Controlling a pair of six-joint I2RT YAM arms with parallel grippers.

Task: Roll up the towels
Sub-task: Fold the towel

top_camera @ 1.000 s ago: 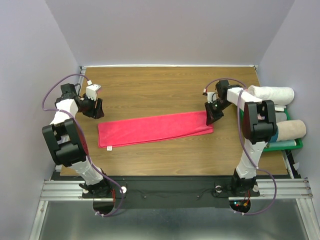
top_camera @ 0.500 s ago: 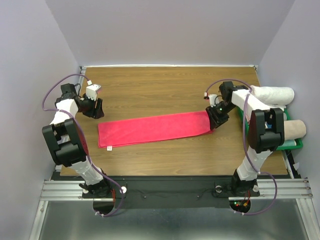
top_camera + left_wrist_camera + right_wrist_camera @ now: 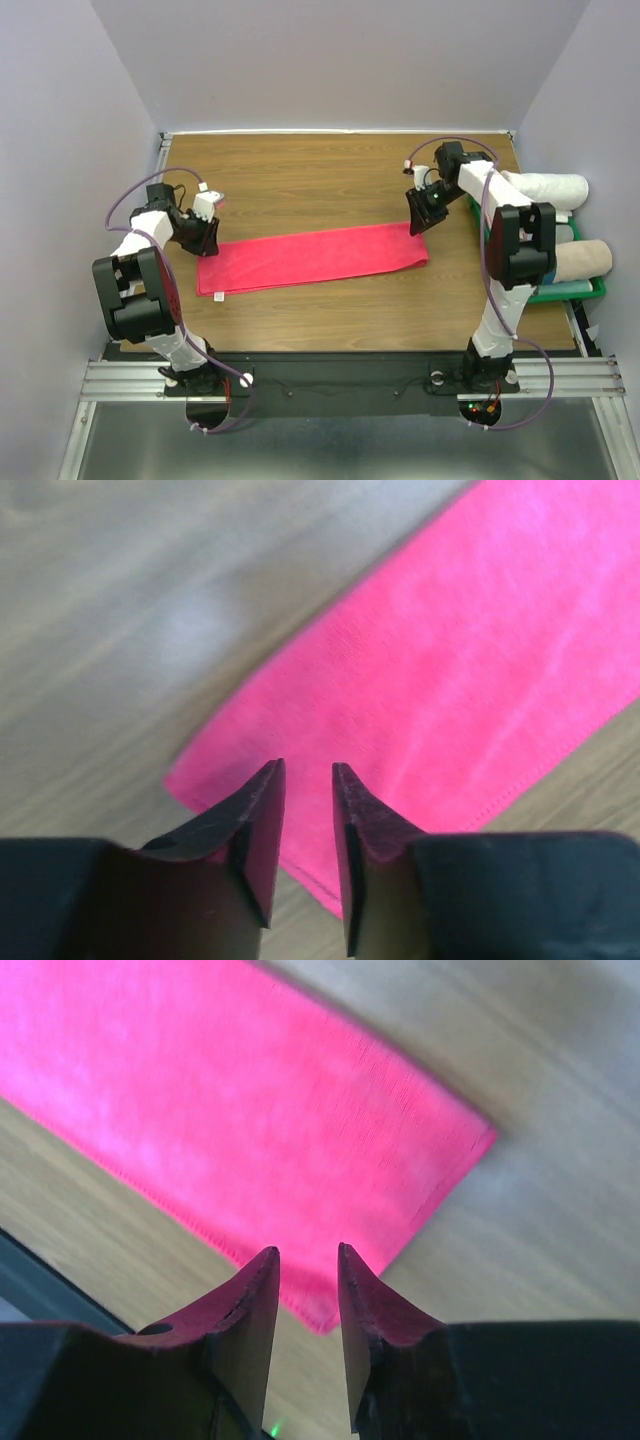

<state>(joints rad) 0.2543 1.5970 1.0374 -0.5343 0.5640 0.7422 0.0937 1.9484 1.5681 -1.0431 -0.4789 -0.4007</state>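
The table (image 3: pixel 330 180) has a brown wood-grain top. A bright pinkish-red towel (image 3: pixel 310 257) lies flat on it as one long strip from left to right, a little slanted. A small white tag (image 3: pixel 219 295) is at its near left corner. A green tray (image 3: pixel 575 291) with rolled towels (image 3: pixel 545 187) sits at the right edge; I cannot tell if it rests on the top.

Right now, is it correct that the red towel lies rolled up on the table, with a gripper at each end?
Not quite: the red towel lies spread flat on the table, not rolled up, as the top view shows. The left gripper and right gripper are indeed at its ends.
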